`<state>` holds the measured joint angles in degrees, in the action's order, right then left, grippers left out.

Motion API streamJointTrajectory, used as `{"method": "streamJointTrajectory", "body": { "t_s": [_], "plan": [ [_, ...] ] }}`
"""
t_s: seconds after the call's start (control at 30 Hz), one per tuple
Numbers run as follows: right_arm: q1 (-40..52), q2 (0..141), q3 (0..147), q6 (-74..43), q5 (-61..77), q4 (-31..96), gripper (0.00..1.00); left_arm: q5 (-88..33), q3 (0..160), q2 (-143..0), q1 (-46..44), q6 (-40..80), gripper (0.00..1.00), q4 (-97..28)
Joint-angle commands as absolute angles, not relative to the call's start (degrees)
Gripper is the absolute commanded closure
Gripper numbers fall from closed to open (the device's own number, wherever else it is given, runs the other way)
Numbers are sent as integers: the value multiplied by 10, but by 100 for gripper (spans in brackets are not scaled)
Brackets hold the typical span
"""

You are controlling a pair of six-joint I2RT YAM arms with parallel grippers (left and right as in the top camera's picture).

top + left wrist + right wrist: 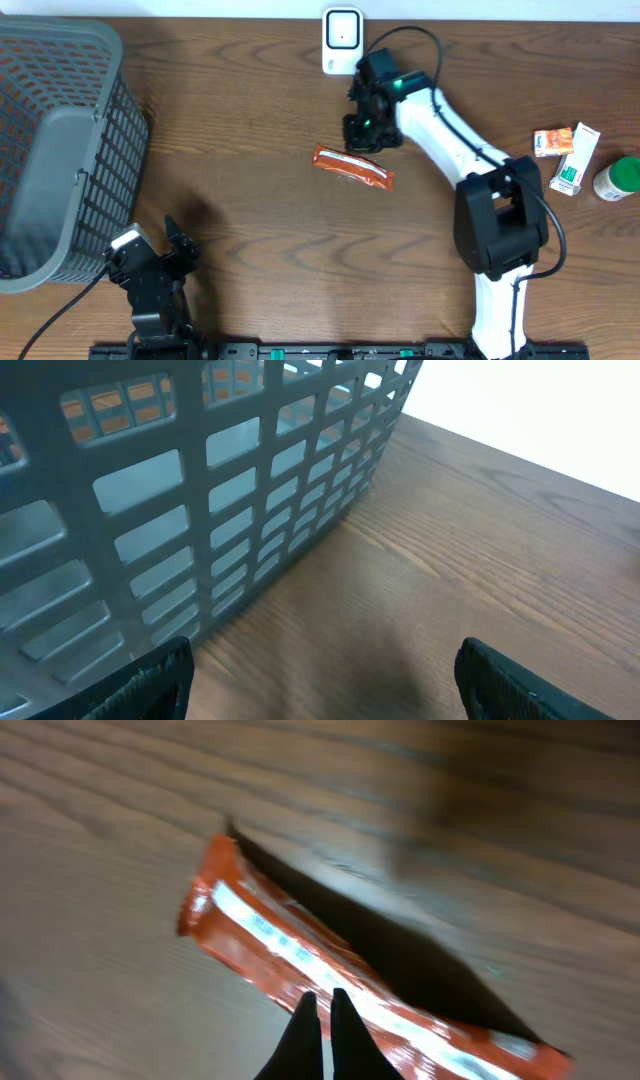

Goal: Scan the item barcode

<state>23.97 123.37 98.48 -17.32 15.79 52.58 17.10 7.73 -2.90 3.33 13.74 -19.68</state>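
Observation:
The item is a long orange snack packet (353,167) with a pale stripe, lying slantwise at mid-table. In the right wrist view the packet (300,960) runs diagonally, one long edge raised, with a dark shadow behind it. My right gripper (366,133) (322,1005) is shut, its fingertips together above the table, holding nothing. A white scanner unit (341,40) stands at the back edge, just beyond the right arm. My left gripper (178,252) (320,680) stands open near the front left, with only bare wood between its fingers.
A large grey mesh basket (60,150) (200,490) fills the left side, close to the left gripper. At the right edge lie a small orange box (553,142), a white-and-green carton (574,160) and a green-capped bottle (617,180).

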Motion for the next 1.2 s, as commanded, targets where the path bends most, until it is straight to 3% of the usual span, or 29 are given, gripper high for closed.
{"method": "streamJointTrajectory", "body": {
  "t_s": [0.0,0.5,0.53,0.57,0.6,0.63,0.77,0.87,0.97,1.03,1.17],
  "plan": [
    [255,1232,974,-192,135,515,99,179,73,-27,35,141,16,-197],
    [265,1237,942,-177,65,536,99,179,73,-27,35,141,16,-197],
    [265,1236,946,-161,68,551,89,179,73,-27,35,141,16,-197],
    [264,1234,950,-149,71,564,69,179,73,-27,35,140,16,-197],
    [262,1231,962,-115,81,596,28,179,73,-27,35,141,16,-197],
    [260,1229,973,-97,80,620,21,179,73,-27,35,141,16,-197],
    [250,1225,1003,-38,37,675,11,179,73,-27,35,141,16,-197],
    [242,1225,1006,-2,-5,679,12,179,73,-27,35,140,16,-197],
    [237,1225,996,70,9,655,9,179,73,-27,35,141,16,-197],
    [236,1225,982,113,24,623,1,179,73,-27,35,140,16,-197],
    [236,1226,953,179,67,585,1,179,73,-27,35,140,16,-197]
  ]
}}
